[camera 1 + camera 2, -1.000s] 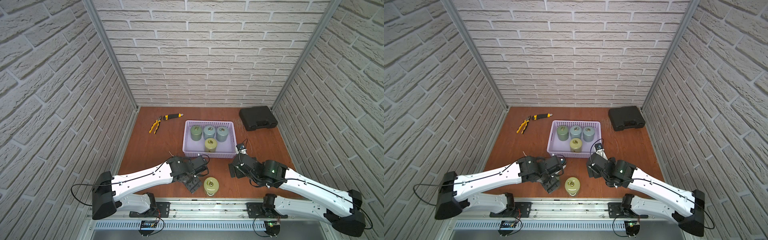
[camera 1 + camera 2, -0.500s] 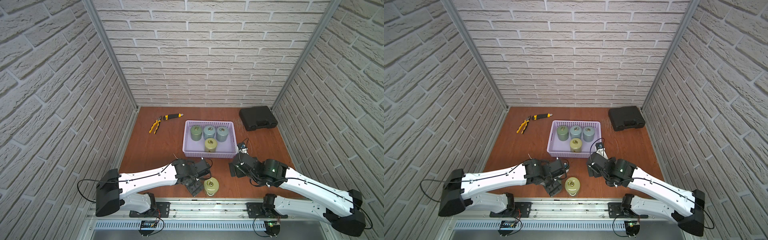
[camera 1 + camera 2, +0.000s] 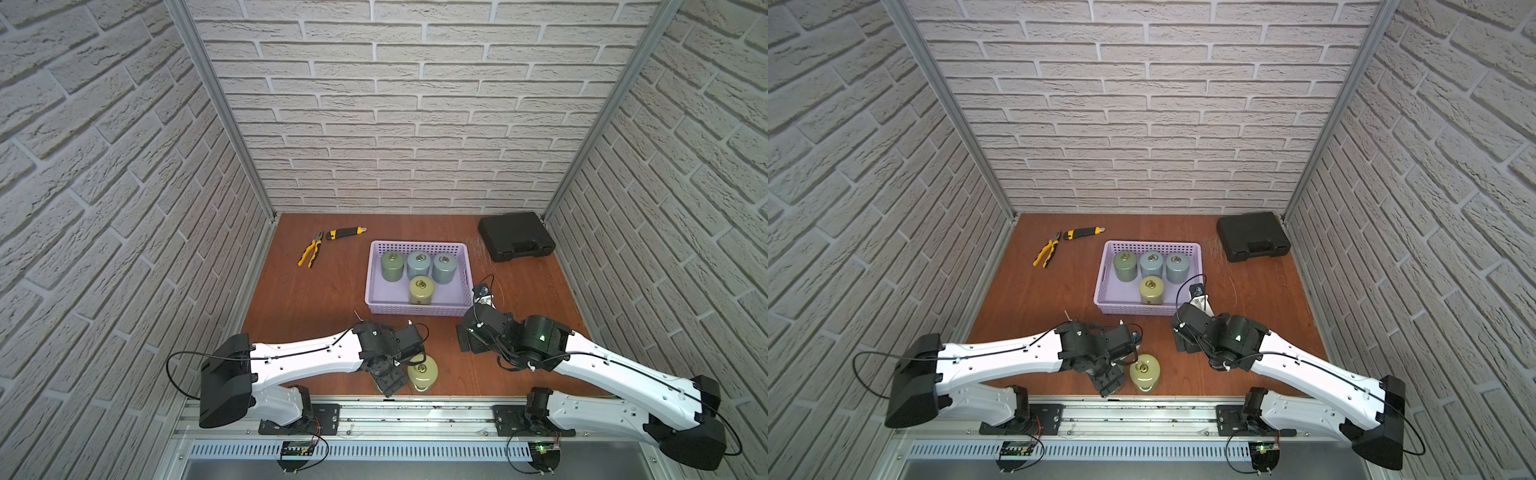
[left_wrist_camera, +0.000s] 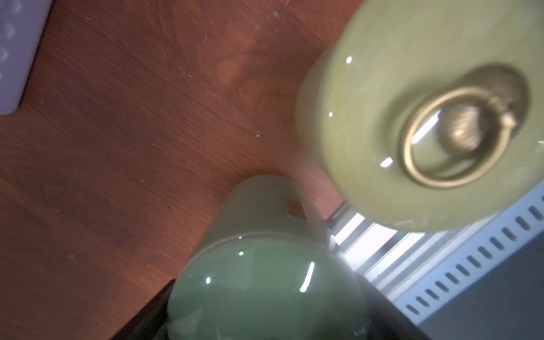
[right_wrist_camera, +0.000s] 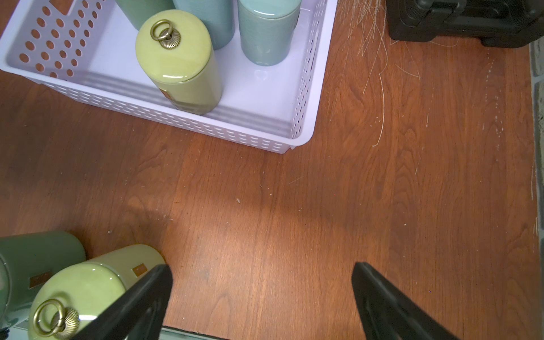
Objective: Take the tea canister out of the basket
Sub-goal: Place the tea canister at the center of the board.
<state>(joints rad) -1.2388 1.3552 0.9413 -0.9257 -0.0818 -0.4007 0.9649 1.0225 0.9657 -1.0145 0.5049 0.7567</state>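
"Tea canister (image 4: pixel 265 294), the dark green one: where is it?"

"Out of the basket (image 3: pixel 415 309), upright on the counter (image 3: pixel 316 299) near its front edge. The left end effector (image 3: pixel 388 379) grasps it from above. Its long axis is vertical, lid toward the wrist."

"So letting go means a straight-up retreat?"

"I'd judge so. The olive canister (image 3: pixel 422 372) stands just beside it, toward the robot's right, and any sideways drift could knock it."

"And the right end effector (image 5: pixel 261 268)?"

"Spread wide, empty, over bare counter. The front-row canister (image 5: pixel 176 59) in the basket lies ahead of it, nearer to it than to the left one."
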